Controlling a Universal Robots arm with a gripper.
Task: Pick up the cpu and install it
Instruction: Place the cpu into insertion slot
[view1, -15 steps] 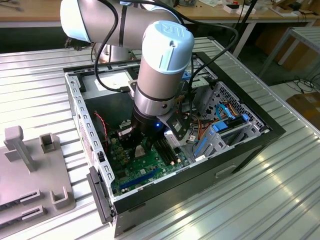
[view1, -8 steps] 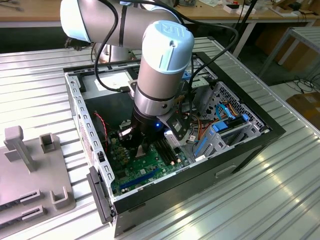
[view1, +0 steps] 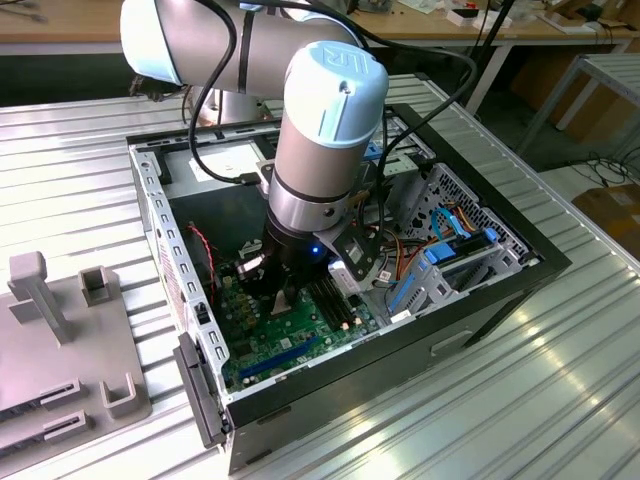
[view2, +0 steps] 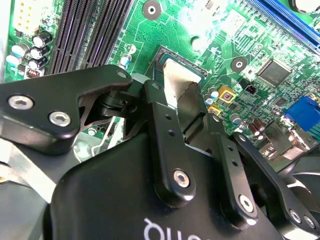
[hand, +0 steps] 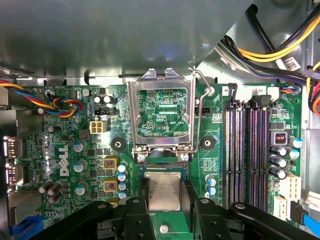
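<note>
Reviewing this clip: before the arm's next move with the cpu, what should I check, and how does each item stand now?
1. Socket cover swung open: ok.
2. Lever released, off the cover: ok.
3. cpu held by gripper: ok.
4. cpu over socket, edges parallel: ok.
5. cpu seated flat: cannot tell.
6. Cables clear of socket: ok.

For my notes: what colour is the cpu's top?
Dull silver-grey cpu; clearest in the first wrist view.
</note>
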